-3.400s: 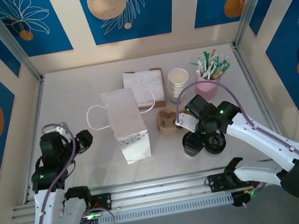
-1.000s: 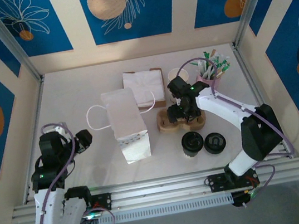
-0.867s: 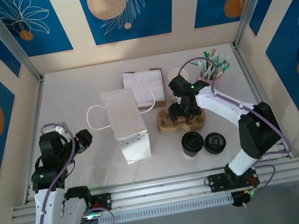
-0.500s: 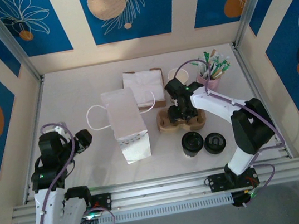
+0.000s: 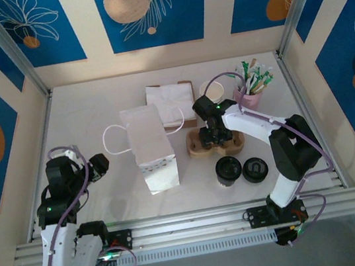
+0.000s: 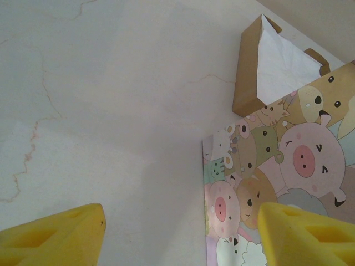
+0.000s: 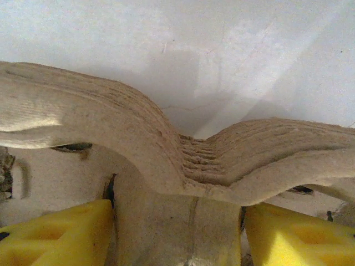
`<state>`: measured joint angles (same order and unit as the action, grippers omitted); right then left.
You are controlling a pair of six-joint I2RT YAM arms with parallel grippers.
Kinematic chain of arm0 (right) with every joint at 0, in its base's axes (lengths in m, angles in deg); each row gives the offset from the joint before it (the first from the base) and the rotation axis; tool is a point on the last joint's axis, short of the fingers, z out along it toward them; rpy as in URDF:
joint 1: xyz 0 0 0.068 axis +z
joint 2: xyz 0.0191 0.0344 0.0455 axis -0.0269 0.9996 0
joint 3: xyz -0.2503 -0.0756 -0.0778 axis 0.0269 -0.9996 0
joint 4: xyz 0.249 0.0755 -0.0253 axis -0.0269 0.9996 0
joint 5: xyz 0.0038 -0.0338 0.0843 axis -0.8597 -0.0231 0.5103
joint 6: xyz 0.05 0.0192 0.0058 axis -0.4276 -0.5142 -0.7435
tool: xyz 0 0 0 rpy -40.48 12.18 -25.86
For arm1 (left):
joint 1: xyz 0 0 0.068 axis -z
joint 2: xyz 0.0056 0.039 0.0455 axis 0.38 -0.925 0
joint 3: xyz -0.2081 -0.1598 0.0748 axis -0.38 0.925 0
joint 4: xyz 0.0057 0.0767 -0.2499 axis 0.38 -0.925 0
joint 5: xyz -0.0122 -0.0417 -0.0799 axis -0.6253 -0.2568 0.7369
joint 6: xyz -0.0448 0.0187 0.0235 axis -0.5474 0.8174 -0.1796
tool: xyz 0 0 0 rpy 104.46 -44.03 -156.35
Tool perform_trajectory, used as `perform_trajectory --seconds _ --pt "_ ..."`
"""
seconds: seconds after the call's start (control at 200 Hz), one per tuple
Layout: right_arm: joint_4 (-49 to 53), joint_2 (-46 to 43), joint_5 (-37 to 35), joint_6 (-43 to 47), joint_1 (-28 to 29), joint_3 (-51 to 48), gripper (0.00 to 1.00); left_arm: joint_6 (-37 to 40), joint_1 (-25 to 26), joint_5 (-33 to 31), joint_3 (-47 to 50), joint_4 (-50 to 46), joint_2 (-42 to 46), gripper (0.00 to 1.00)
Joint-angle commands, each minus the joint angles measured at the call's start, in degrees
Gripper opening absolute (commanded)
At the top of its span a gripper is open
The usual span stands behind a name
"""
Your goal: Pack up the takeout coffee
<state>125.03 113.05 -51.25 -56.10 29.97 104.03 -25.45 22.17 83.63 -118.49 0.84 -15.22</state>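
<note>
Carrier (image 7: 183, 160) waist between right gripper (image 7: 177, 233) fingers, plain from wrist.

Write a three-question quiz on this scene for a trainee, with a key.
1. True or false: the coffee cup already sits in the cup carrier.
2. The right claw has its fingers either side of: A) the paper bag, B) the cup carrier, C) the stack of white cups.
3. Fill in: the left claw, holding nothing, is ____.
Key: 1 false, it stands on the table, nearer the arms; 2 B; 3 open.
</note>
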Motion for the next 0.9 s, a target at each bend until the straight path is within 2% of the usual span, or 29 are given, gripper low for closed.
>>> perform_trajectory --seconds 0.0,0.335,0.415,0.515,0.735,0.895 --pt "0.14 -0.45 -0.99 -1.53 0.3 -0.18 0.64 0.36 -0.9 1.33 0.61 1.43 -0.04 0.73" --pt "-0.27 -5.92 1.57 -1.87 -0.4 0.01 0.64 0.36 -0.98 1.33 0.57 1.43 0.03 0.73" --pt "-1.01 -6.79 1.42 -1.64 -0.69 -0.74 0.61 0.36 -0.98 1.33 0.6 1.47 0.04 0.73" --pt "0.45 -5.59 -3.54 -1.44 0.48 -0.39 0.58 0.37 -0.98 1.42 0.62 1.51 0.04 0.73" --pt "-0.18 -3.5 -2.06 -1.77 1.1 -0.67 0.62 0.41 -1.07 1.51 0.62 1.51 0.06 0.73" --pt "-0.18 -1.8 -3.0 -1.99 1.62 -0.31 0.61 0.38 -1.07 1.44 0.62 1.53 0.04 0.73"
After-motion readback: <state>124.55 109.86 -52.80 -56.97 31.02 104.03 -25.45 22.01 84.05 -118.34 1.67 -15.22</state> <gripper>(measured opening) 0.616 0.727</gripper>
